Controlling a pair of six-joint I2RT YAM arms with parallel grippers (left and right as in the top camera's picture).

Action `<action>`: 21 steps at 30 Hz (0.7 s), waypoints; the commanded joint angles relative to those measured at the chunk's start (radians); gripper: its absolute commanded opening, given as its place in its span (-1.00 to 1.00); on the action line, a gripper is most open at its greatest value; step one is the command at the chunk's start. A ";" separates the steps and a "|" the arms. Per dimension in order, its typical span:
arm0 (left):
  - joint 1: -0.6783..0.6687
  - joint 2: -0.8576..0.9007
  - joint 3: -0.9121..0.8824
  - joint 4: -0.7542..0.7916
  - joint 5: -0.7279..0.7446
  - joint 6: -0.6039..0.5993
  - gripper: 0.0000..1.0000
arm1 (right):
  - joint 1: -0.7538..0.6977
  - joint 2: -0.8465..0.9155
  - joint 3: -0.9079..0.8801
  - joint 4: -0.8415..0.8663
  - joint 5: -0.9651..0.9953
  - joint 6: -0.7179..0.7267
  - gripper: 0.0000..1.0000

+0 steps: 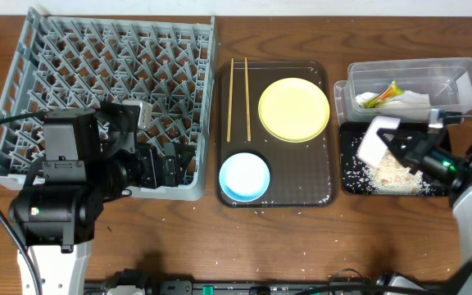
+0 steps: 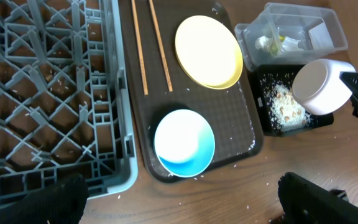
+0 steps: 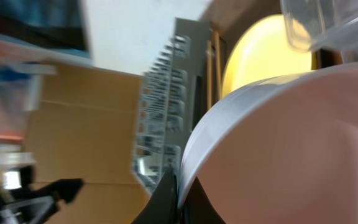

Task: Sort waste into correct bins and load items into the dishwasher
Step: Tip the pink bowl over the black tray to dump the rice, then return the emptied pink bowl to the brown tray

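My right gripper [image 1: 401, 147] is shut on the rim of the white bowl [image 1: 374, 139], holding it tipped on its side over the black tray [image 1: 350, 177]. Pale rice scraps [image 1: 396, 174] lie in that tray. In the right wrist view the bowl [image 3: 291, 143] fills the frame, its rim pinched between the fingers [image 3: 179, 193]. The clear tub [image 1: 468, 70] behind holds the white napkin [image 1: 414, 100] and the green-and-orange wrapper [image 1: 388, 92]. My left gripper [image 2: 179, 208] is open and empty over the grey rack [image 1: 97, 65]. I cannot make out the small white cup.
The dark brown serving tray [image 1: 318, 193] between the rack and the bins carries the yellow plate [image 1: 293, 109], the light blue bowl [image 1: 244, 176] and the wooden chopsticks [image 1: 229, 98]. Loose rice grains dot the table in front of it.
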 commanded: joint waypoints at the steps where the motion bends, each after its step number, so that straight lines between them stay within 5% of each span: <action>1: -0.004 0.000 0.016 0.001 0.009 0.014 0.98 | 0.129 -0.130 0.006 -0.047 0.221 -0.068 -0.97; 7: -0.004 0.000 0.016 0.001 0.009 0.014 0.98 | 0.490 -0.271 0.006 -0.174 0.558 -0.133 -0.97; 14: -0.004 0.000 0.016 0.001 0.009 0.014 0.98 | 0.915 -0.204 0.006 -0.267 1.039 -0.147 -0.98; 21: -0.004 0.000 0.016 0.001 0.009 0.014 0.98 | 1.078 -0.039 0.006 -0.212 1.281 -0.148 -0.98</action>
